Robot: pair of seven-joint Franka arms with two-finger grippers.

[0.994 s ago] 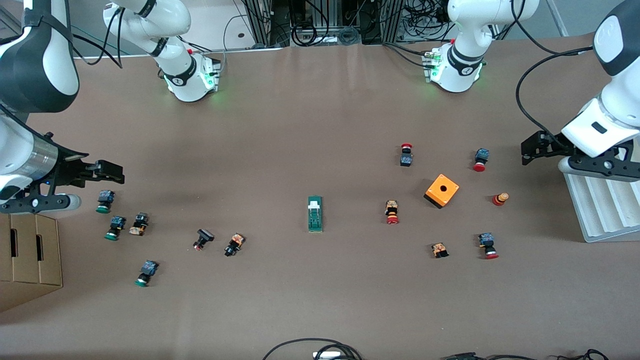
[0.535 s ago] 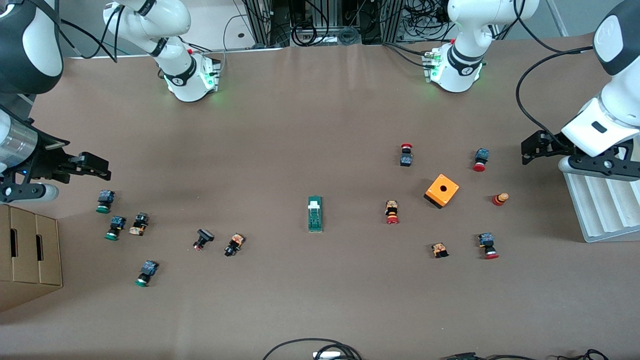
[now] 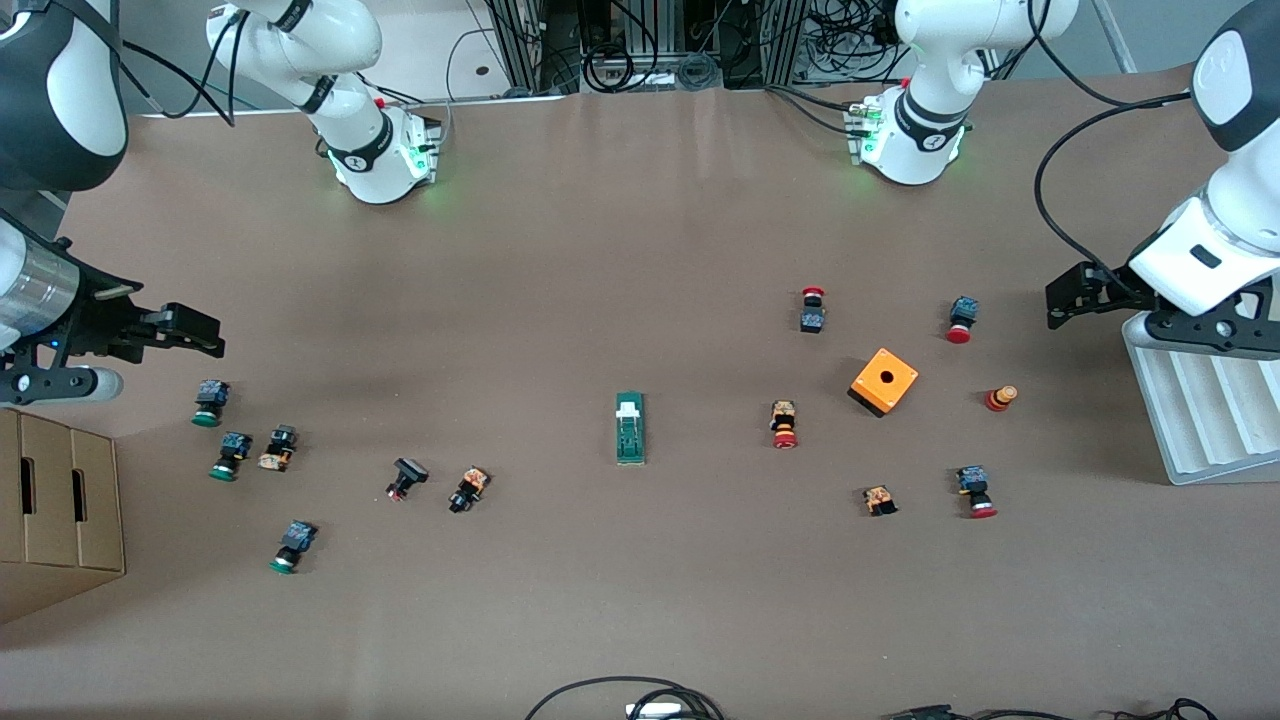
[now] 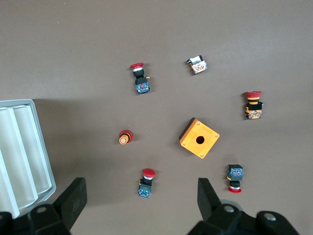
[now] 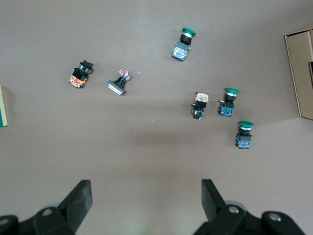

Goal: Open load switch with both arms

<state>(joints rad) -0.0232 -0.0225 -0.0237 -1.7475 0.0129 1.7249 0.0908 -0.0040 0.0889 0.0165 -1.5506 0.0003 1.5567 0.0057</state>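
Note:
The load switch (image 3: 630,428), a narrow green block with a white piece at its end toward the robots' bases, lies alone at the middle of the table. One green edge of the load switch (image 5: 2,105) shows in the right wrist view. My right gripper (image 3: 205,336) hangs open and empty over the table's right-arm end, above the green push-buttons (image 3: 208,402). My left gripper (image 3: 1062,300) hangs open and empty at the left-arm end, beside the white rack. In its wrist view the left gripper (image 4: 142,197) frames a red push-button (image 4: 145,182) far below. The right gripper (image 5: 146,197) has bare table beneath.
An orange box with a hole (image 3: 884,381) and several red push-buttons (image 3: 785,424) lie toward the left arm's end. Green and black buttons (image 3: 293,545) scatter toward the right arm's end. A cardboard box (image 3: 60,500) and a white ribbed rack (image 3: 1200,420) stand at the table's ends.
The right gripper has drawn back toward the right arm's end of the table, away from the load switch. The left gripper has shifted very slightly. Both stay open.

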